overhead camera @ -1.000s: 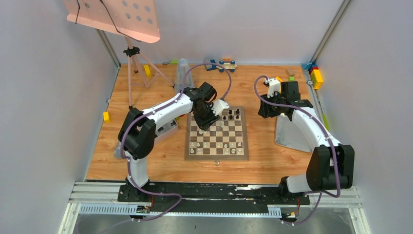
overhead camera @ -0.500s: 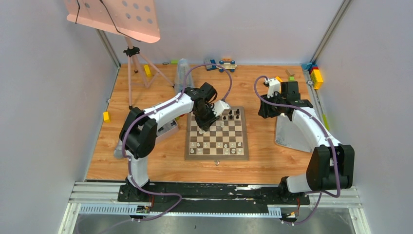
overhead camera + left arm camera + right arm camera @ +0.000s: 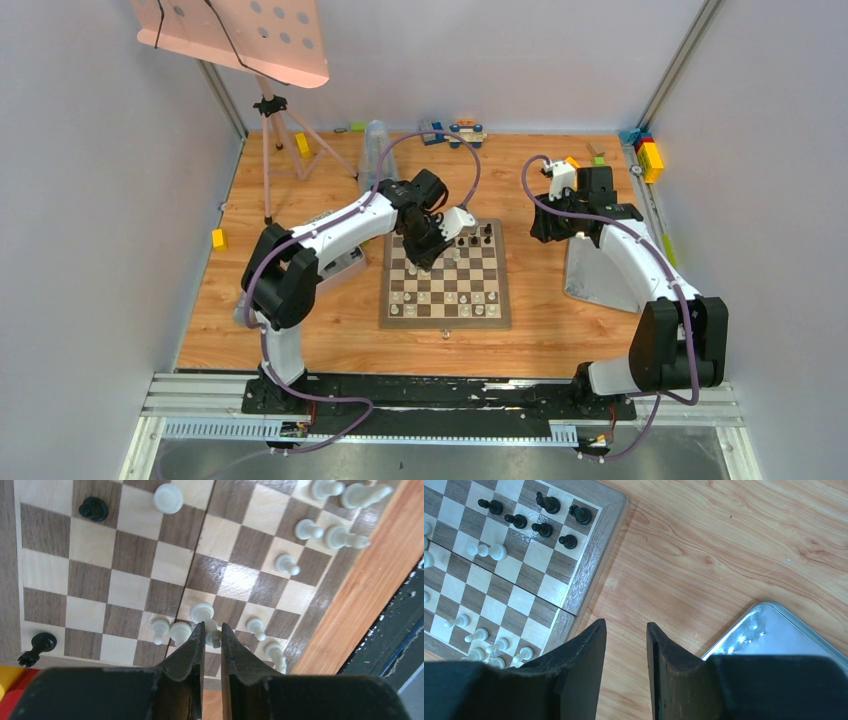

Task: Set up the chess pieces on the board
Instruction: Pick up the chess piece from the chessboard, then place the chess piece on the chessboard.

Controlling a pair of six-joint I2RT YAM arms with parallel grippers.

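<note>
The board (image 3: 445, 322) lies mid-table, with black chess pieces (image 3: 475, 236) at its far right corner and white ones (image 3: 445, 298) along the near rows. My left gripper (image 3: 424, 262) hangs over the board's far left part. In the left wrist view its fingers (image 3: 196, 640) pinch a small white piece (image 3: 213, 637) above the board (image 3: 90, 580), with other white pieces (image 3: 180, 630) close beside it. My right gripper (image 3: 626, 625) is open with nothing between its fingers, over bare wood between the board (image 3: 589, 545) and the tray (image 3: 774, 630).
The grey metal tray (image 3: 585, 275) lies right of the board under the right arm. A small metal clasp sticks out at the board's near edge. A pink music stand (image 3: 240, 35) on a tripod (image 3: 275, 140) and toy blocks (image 3: 455, 132) stand at the back.
The left jaws have narrowed onto the white piece, and that gripper has shifted slightly toward the near side. The right arm has not moved.
</note>
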